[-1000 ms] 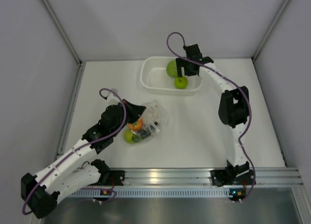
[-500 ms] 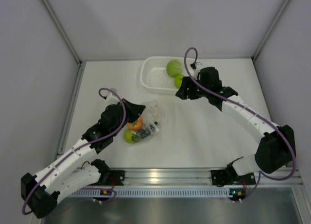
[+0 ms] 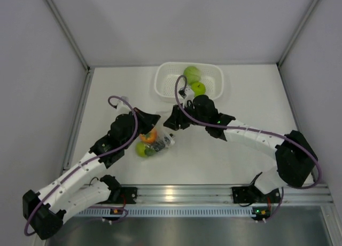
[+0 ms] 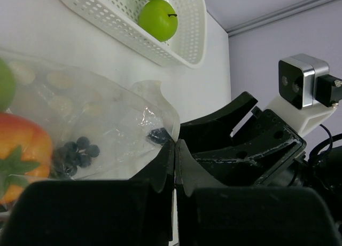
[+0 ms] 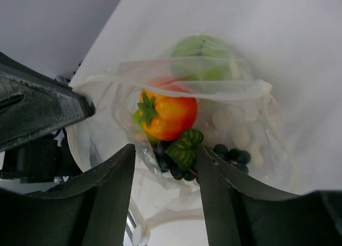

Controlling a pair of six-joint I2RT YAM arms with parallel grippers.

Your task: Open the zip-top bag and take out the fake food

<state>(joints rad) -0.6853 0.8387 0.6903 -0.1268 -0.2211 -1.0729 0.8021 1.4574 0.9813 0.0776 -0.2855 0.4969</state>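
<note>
Both arms reach to the bag [image 3: 165,140], which lies on the matte white table [image 3: 214,160] nearer the arm bases than the basket [image 3: 166,84] and apart from it. The bag is thin clear film, crinkled and glossy, printed with pale dots. Its mouth gapes toward the right arm, the rim curling in a soft wavy strip. The left gripper [image 4: 175,151] is clenched on a fold of that rim, its two black fingers pressed flat together with film pinched at the tips. The right gripper [image 5: 165,152] is part open, its broad curved black fingers spread partway at the bag's mouth; whether either touches the film I cannot tell. Inside the bag, seen through the plastic, sit a smooth red-yellow tomato [image 5: 168,115] with a green star-shaped calyx, a rounded green fruit [image 5: 206,56] behind it, and a dark grape bunch [image 5: 230,154] of small beady spheres with a veined green leaf. The basket is white moulded plastic with rounded corners, its walls and floor pierced by rows of small holes. It holds a glossy green apple [image 3: 198,88] with a thin stem and a paler round ball [image 3: 192,73], touching each other.
</note>
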